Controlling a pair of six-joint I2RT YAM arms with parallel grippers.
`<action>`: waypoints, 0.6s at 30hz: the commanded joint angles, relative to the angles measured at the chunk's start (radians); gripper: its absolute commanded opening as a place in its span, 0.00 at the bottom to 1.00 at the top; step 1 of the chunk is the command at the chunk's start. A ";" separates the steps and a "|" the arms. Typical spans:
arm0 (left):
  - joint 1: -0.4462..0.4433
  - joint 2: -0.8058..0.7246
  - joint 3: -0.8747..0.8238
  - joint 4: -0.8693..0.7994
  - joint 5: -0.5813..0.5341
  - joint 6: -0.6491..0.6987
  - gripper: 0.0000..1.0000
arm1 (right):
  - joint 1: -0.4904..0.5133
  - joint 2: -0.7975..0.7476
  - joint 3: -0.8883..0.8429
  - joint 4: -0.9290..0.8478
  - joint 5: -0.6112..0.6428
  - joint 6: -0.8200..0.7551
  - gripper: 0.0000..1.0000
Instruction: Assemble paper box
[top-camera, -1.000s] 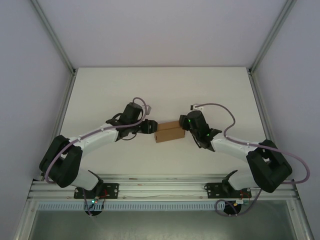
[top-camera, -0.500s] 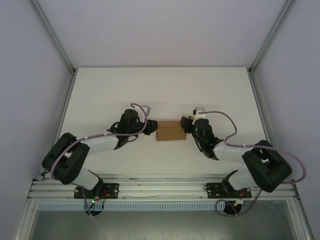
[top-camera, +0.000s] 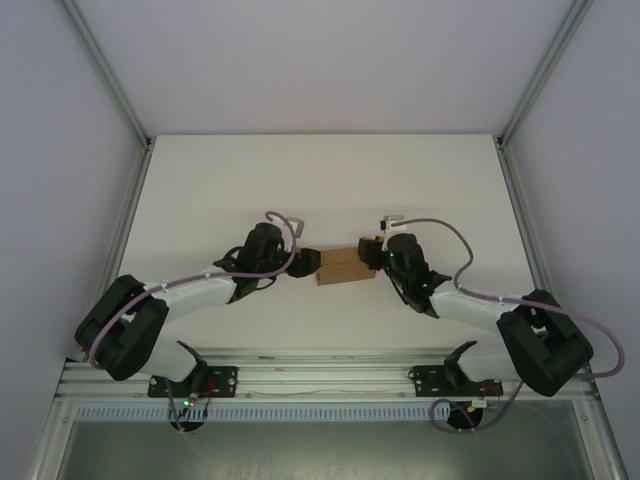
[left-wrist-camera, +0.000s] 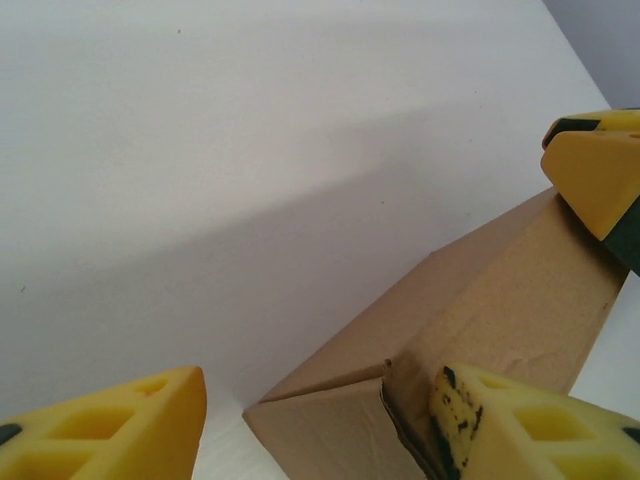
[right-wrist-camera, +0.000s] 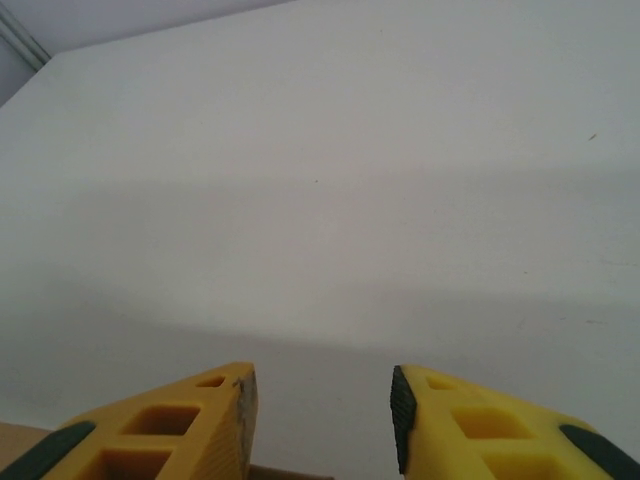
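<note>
The paper box (top-camera: 341, 266) is a small brown folded carton lying on the white table between my two grippers, slightly tilted. In the left wrist view its near end (left-wrist-camera: 340, 440) has a flap edge standing a little proud. My left gripper (top-camera: 309, 262) is open around that end (left-wrist-camera: 318, 400). One yellow finger (left-wrist-camera: 525, 425) rests against the box's side and the other finger (left-wrist-camera: 115, 430) stands well clear of it. My right gripper (top-camera: 372, 250) sits at the box's far end, open (right-wrist-camera: 322, 390), with bare table between its fingers. One of its fingers (left-wrist-camera: 600, 170) shows at the box's far corner.
The white table (top-camera: 320, 180) stretches beyond the box to the back edge. Grey walls with aluminium posts (top-camera: 105, 70) enclose it on the sides. The mounting rail (top-camera: 320, 375) runs along the near edge.
My left gripper has opened wider around the box's end. The box has turned slightly and shifted a little to the right. The right gripper is still at its far end.
</note>
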 joint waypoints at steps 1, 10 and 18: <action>-0.021 -0.002 0.027 -0.155 -0.028 0.009 0.67 | 0.020 -0.029 0.062 -0.199 -0.037 0.008 0.49; -0.017 -0.058 0.113 -0.227 -0.160 0.018 1.00 | 0.012 -0.068 0.145 -0.275 0.041 0.002 0.70; 0.000 -0.060 0.216 -0.302 -0.219 0.030 1.00 | -0.009 -0.097 0.251 -0.385 -0.157 -0.264 1.00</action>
